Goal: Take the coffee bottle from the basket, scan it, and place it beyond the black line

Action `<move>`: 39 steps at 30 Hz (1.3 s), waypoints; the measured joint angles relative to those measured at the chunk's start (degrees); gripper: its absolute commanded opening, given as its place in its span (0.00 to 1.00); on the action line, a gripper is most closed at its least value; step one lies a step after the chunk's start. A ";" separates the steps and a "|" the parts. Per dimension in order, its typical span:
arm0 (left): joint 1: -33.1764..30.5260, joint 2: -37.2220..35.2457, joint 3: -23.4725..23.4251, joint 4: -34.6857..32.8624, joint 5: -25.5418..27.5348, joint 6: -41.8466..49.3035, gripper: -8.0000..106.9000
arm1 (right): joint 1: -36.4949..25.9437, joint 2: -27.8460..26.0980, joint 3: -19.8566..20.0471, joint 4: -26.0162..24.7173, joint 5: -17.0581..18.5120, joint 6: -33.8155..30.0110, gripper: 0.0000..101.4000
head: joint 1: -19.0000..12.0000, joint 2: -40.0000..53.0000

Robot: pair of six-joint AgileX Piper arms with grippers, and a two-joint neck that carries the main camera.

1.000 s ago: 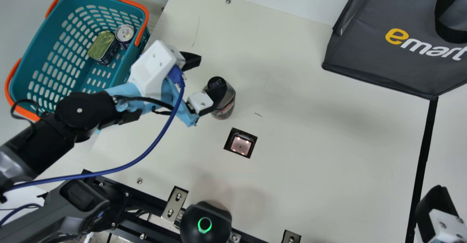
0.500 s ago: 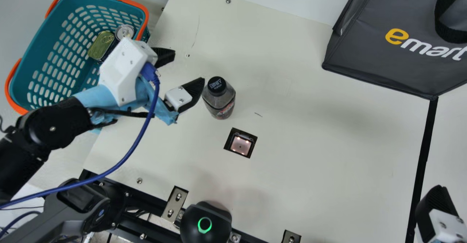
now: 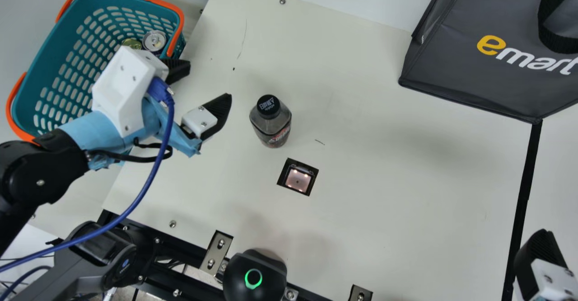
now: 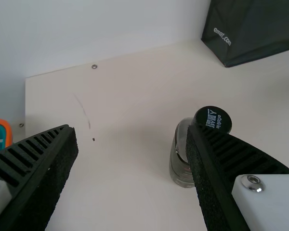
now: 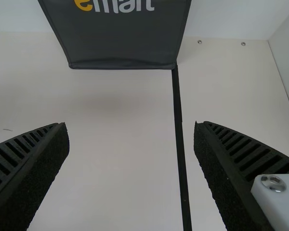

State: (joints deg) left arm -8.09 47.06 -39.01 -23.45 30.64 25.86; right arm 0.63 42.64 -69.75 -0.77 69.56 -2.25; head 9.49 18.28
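Observation:
In the main view my left gripper [image 3: 203, 82] is open between the basket [image 3: 49, 30] and the coffee bottle [image 3: 271, 122], which stands upright on the table behind the scanner window [image 3: 298, 178]. A gap separates the bottle from the nearer finger. In the left wrist view the bottle [image 4: 180, 156] is partly covered by one finger of the open left gripper [image 4: 130, 132]. My right gripper [image 3: 542, 256] is at the main view's lower right corner, by the black line [image 3: 524, 192]; the right wrist view shows the right gripper [image 5: 132, 125] open and empty, the black line [image 5: 179, 130] beyond it.
A dark grey bag [image 3: 451, 52] stands at the back right, near the black line's far end. Two cans, one silver-topped [image 3: 154, 41], lie in the basket. A black device with a green ring [image 3: 255, 276] sits at the table's front edge.
My left gripper has drawn back from beside the bottle, leftward toward the basket, leaving the bottle standing in place. My right gripper has kept still.

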 measured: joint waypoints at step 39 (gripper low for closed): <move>5.32 -7.87 -4.45 13.89 10.17 -14.48 0.85 | 0.00 0.00 0.00 0.00 -0.01 0.00 0.90 | 0.00 -5.36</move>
State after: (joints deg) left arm -2.77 39.19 -43.47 -9.55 40.81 11.38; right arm 0.63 42.64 -69.75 -0.77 69.54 -2.25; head 9.49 12.92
